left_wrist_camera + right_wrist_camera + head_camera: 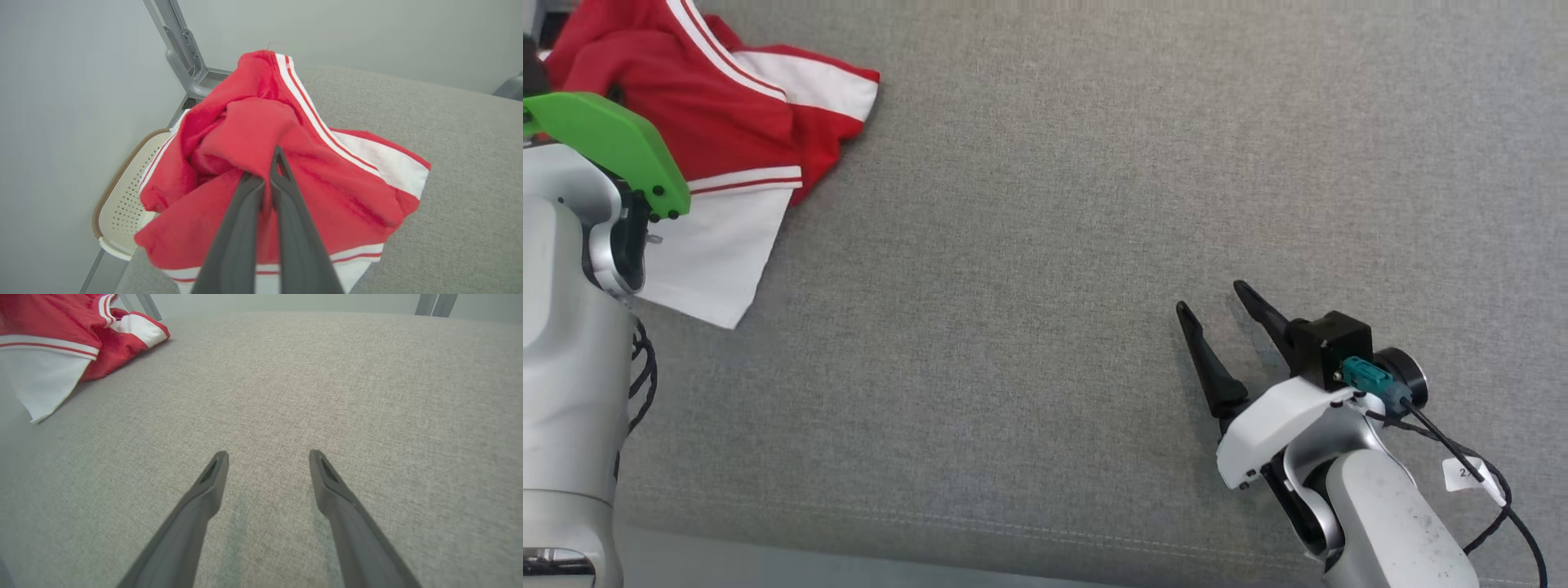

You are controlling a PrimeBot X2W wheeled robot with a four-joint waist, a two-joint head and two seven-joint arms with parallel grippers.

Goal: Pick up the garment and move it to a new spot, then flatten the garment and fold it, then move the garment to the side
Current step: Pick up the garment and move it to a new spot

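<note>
Grey fabric surface [1045,204] spans the whole work area, stitched seam along its 6 o'clock edge in the head view. Garment [735,122] sits at 10 o'clock on that surface: red with white panels and thin white/red stripes, bunched up, not flat, one white corner trailing out toward 5 o'clock from the heap. Left arm [564,327] comes up the 9 o'clock edge of the head view, green cover [613,139] at the wrist overlapping the garment. Left gripper [264,167] is clenched on a fold of red cloth near the top of the heap; in the left wrist view the two fingers are pressed together with fabric pinched between them. Can't tell whether the heap is lifted off the surface or resting on it. Right gripper [1210,296] is at 4 o'clock, well apart from the garment, fingers spread wide with nothing between them, pointing toward 11 o'clock just over bare fabric. Cream perforated basket [118,204] with a brown rim sits below the surface edge, at 8 o'clock in the left wrist view, partly behind the garment. Grey metal frame [184,49] rises at 11 o'clock there. Teal connector [1368,380] on the right wrist, black cable with a small white tag [1462,474] trailing toward 4 o'clock.
</note>
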